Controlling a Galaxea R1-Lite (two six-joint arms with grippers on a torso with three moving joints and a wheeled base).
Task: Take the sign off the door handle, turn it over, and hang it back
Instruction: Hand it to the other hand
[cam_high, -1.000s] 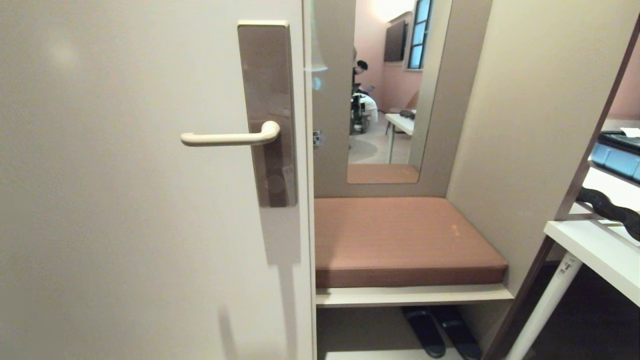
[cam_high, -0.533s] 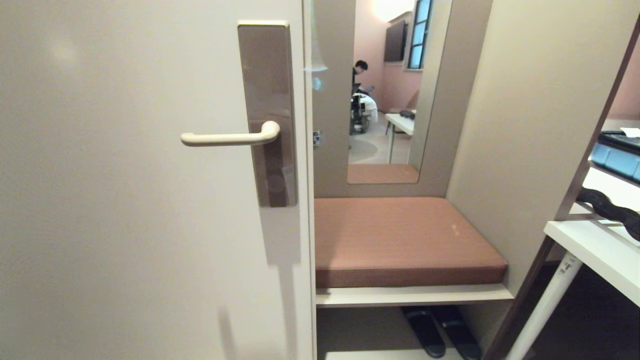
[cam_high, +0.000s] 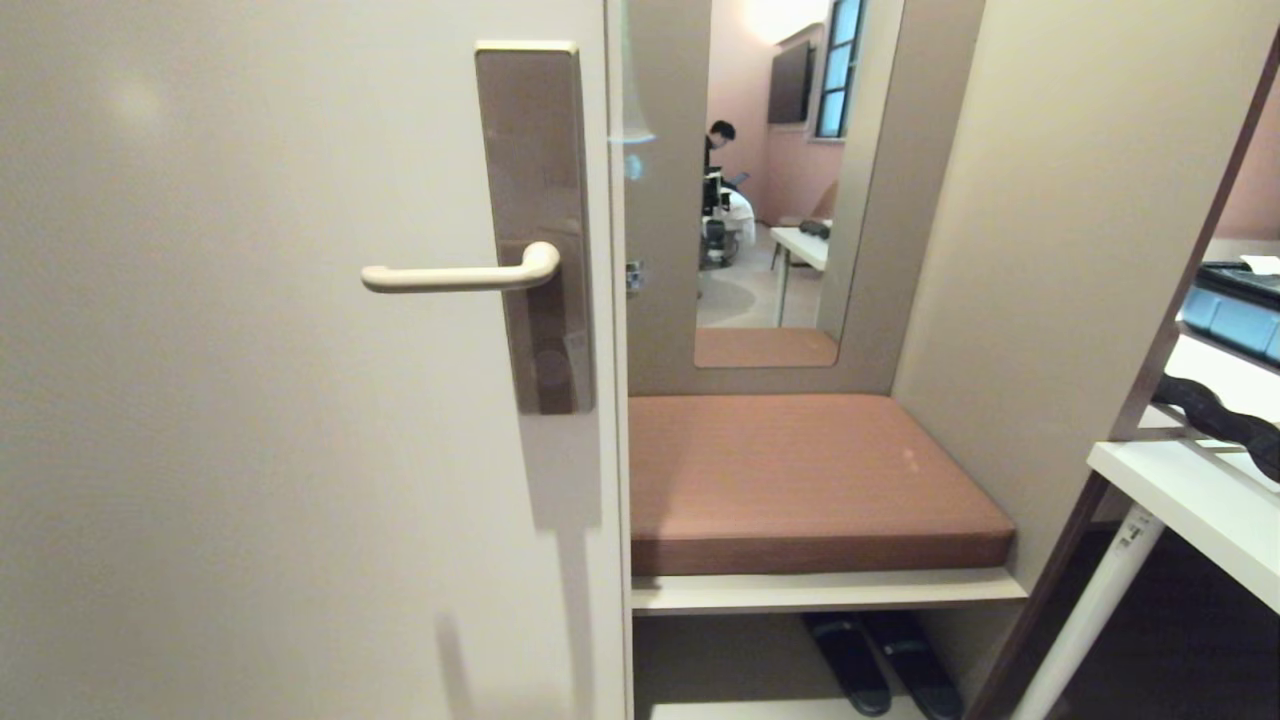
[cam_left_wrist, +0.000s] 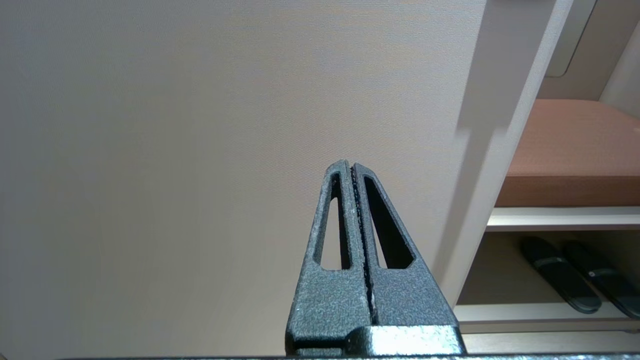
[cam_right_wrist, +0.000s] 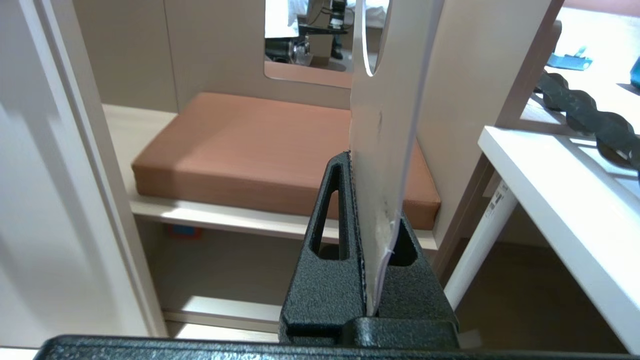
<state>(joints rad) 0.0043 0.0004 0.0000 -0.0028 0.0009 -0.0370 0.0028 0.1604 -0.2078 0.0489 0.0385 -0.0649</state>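
In the mirror (cam_high: 765, 190) beside the door, the reflected person (cam_high: 716, 140) still shows head and a bit of shoulder at the mirror's left edge, about the same as a second ago.

Head view: set high and close to the door (cam_high: 250, 400), facing forward and slightly down at the door handle (cam_high: 460, 276) and the cushioned bench (cam_high: 800, 480) beyond the door's edge. Left wrist view: from behind the left tool (cam_left_wrist: 353, 172), facing the bare door close ahead of its tips. Right wrist view: from behind the right tool (cam_right_wrist: 372, 210), facing the bench, which all three views share.
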